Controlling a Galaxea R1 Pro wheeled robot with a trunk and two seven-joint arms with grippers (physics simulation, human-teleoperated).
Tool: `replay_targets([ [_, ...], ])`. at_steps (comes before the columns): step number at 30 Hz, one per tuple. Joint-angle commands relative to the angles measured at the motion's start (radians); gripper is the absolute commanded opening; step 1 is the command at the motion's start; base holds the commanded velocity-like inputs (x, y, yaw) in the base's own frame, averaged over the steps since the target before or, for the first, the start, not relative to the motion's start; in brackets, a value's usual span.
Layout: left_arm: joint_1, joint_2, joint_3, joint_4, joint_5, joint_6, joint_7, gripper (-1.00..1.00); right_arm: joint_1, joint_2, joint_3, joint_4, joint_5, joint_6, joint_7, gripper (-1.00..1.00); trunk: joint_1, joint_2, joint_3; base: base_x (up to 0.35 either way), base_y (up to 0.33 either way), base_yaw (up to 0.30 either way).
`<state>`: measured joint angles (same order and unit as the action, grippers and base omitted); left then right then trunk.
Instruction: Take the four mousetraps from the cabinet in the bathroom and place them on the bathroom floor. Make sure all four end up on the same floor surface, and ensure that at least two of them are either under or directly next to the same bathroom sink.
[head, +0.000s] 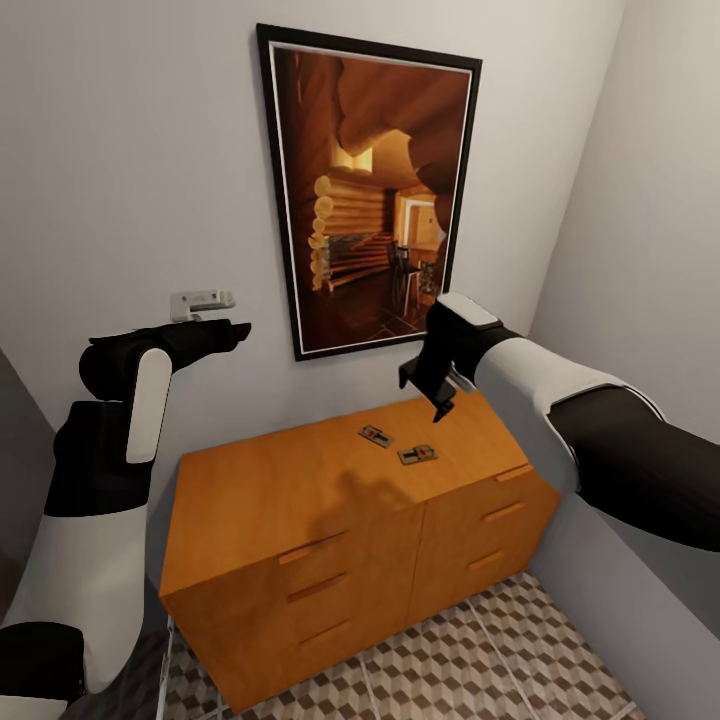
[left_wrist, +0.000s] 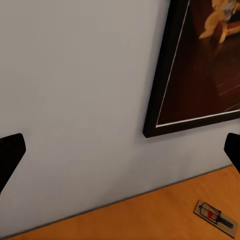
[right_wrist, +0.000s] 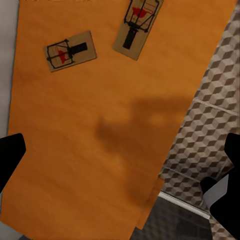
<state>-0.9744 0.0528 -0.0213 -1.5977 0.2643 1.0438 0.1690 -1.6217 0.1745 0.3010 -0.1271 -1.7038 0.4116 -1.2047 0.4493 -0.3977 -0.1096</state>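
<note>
Two mousetraps (head: 375, 436) (head: 417, 455) lie flat on the top of the orange-brown cabinet (head: 270, 500), toward its back right. In the right wrist view the same two mousetraps (right_wrist: 70, 51) (right_wrist: 137, 25) lie side by side on the wood. My right gripper (head: 427, 392) hangs open above the cabinet's back right part, just above and right of the traps, holding nothing. Open and raised near the wall at the left, my left gripper (head: 235, 332) is well above the cabinet; its camera catches one mousetrap (left_wrist: 215, 215). The patterned bathroom floor (head: 470, 660) lies in front of the cabinet.
A large black-framed picture (head: 370, 190) hangs on the wall behind the cabinet. A small white wall fixture (head: 200, 300) sits just above my left gripper. A wall closes in on the right of the cabinet. The cabinet front has several slot-handled drawers (head: 320, 585).
</note>
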Motion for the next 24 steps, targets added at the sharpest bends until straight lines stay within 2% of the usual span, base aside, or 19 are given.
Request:
replay_targets([
  [1, -0.001, 0.001, -0.002, -0.001, 0.01, 0.003, 0.01, 1.0, -0.001, 0.0, 0.007, 0.004, -0.002, 0.009, -0.005, 1.0, 0.001, -0.002, -0.002, 0.025, 0.01, 0.0],
  [15, -0.001, 0.0, -0.001, -0.001, 0.01, 0.003, 0.01, 1.0, -0.001, 0.0, 0.01, 0.03, -0.001, 0.002, -0.052, 1.0, 0.001, -0.002, -0.002, 0.01, 0.004, 0.0],
  [24, -0.001, 0.0, 0.0, -0.001, 0.01, 0.003, 0.01, 1.0, -0.001, 0.0, 0.011, 0.046, 0.0, -0.053, -0.065, 1.0, 0.001, -0.002, -0.002, 0.001, 0.001, 0.0],
])
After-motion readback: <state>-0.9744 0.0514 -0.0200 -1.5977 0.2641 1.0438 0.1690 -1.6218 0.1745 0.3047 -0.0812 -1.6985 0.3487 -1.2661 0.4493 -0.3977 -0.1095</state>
